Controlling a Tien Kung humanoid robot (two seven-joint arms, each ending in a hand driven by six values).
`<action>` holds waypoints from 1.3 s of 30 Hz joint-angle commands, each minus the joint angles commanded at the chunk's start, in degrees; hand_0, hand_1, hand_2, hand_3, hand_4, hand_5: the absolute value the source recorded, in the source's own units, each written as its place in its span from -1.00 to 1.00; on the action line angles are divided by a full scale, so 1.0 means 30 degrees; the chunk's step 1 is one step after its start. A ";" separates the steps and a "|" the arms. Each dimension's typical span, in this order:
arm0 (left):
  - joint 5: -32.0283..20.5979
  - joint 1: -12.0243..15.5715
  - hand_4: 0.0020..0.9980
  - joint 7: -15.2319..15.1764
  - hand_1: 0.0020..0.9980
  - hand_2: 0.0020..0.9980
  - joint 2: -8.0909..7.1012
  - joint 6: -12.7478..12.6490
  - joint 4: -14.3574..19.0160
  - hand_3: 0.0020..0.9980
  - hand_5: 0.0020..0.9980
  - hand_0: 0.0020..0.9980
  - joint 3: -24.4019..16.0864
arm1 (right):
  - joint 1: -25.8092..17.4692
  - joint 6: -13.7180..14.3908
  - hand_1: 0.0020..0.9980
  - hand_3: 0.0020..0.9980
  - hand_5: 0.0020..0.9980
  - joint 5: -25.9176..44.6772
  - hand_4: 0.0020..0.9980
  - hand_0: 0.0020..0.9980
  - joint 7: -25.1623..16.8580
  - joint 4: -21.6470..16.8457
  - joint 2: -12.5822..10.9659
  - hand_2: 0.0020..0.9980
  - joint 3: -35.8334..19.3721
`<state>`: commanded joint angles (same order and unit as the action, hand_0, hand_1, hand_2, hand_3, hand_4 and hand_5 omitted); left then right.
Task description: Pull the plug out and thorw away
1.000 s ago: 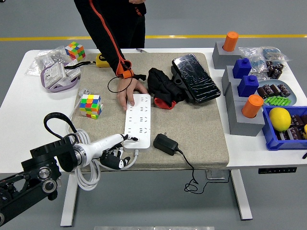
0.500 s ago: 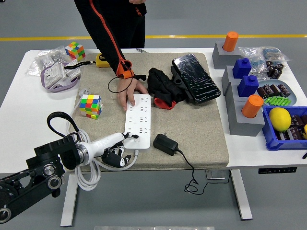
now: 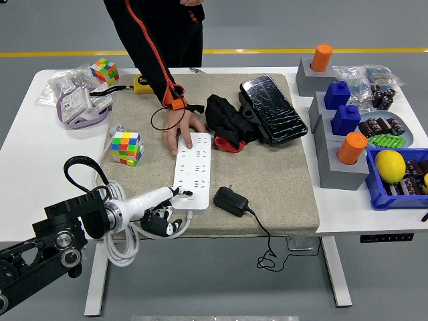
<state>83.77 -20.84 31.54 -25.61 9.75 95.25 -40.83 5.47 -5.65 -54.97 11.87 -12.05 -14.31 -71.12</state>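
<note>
Left hand (image 3: pixel 160 208) came in from the lower left, mostly black fingers hanging over the near part of the grey mat (image 3: pixel 281 187). One fingertip (image 3: pixel 188 194) rested on the near end of the white power strip (image 3: pixel 193 163); the other fingers curled downward just inside the mat edge, gripping nothing that could be made out. Right hand was not in view.

The black plug adapter (image 3: pixel 231 200) lay on the mat just to the right of the hand, beside the strip's near end and apart from it, out of any socket. Its thin cable (image 3: pixel 267 251) ran off the near edge and dangled below the table.

Beyond the hand, at the strip's far end, a person's hand (image 3: pixel 179 127) pressed flat on the strip. A colour cube (image 3: pixel 126 147) sat further out and to the left, near the strip. A black cloth bundle (image 3: pixel 227 122) lay further out, to the right.
</note>
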 joint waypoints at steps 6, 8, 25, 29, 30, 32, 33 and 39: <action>-0.0071 -0.0035 -0.02 0.0039 -0.87 -0.72 0.0117 0.0034 -0.0294 0.87 -1.00 -0.89 0.0183 | -0.0022 -0.0011 0.39 0.34 -0.02 0.0002 1.00 0.32 0.0003 0.0019 0.0018 0.41 0.0016; -0.0075 -0.0005 -0.02 0.0095 -0.87 -0.72 0.0128 0.0074 -0.0466 0.87 -1.00 -0.89 0.0222 | -0.0025 -0.0010 0.39 0.34 -0.02 0.0002 1.00 0.32 0.0004 0.0020 0.0026 0.41 0.0014; 0.0504 0.0237 -0.01 -0.1117 -0.87 -0.71 0.0129 -0.0705 0.0616 0.85 -1.00 -0.88 -0.1563 | -0.0069 -0.0001 0.39 0.34 -0.02 -0.0072 1.00 0.32 0.0015 0.0021 0.0068 0.41 -0.0169; 0.1365 0.0461 0.11 -0.2874 -0.74 -0.59 0.0134 -0.1571 0.0871 0.85 -1.00 -0.76 -0.2468 | -0.0053 0.0002 0.39 0.34 -0.02 -0.0057 1.00 0.32 0.0001 0.0005 0.0094 0.41 -0.0157; 0.1486 0.0567 0.11 -0.3344 -0.74 -0.59 0.0180 -0.1795 0.0812 0.85 -1.00 -0.76 -0.2732 | -0.0048 0.0001 0.39 0.34 -0.02 -0.0051 1.00 0.32 -0.0006 -0.0001 0.0104 0.41 -0.0157; 0.1666 0.0740 0.11 -0.3882 -0.74 -0.59 0.0277 -0.2043 0.0633 0.85 -1.00 -0.76 -0.3212 | -0.0041 -0.0007 0.39 0.34 -0.02 -0.0054 1.00 0.32 -0.0013 -0.0003 0.0117 0.41 -0.0167; 0.1829 0.0823 0.76 -0.4129 0.06 0.13 0.0336 -0.2157 0.0497 0.85 -0.31 -0.26 -0.3492 | -0.0039 -0.0019 0.39 0.34 -0.02 -0.0065 1.00 0.32 -0.0011 0.0002 0.0121 0.41 -0.0174; 0.3253 0.1314 0.98 -0.5562 0.64 0.62 0.0695 -0.3212 -0.0400 0.85 0.08 0.40 -0.5318 | -0.0009 -0.0072 0.39 0.34 -0.02 -0.0197 1.00 0.32 0.0002 0.0018 0.0114 0.41 -0.0367</action>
<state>93.53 -16.90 14.85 -23.52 0.12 94.04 -56.78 5.44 -5.87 -55.56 11.87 -12.00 -13.97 -72.22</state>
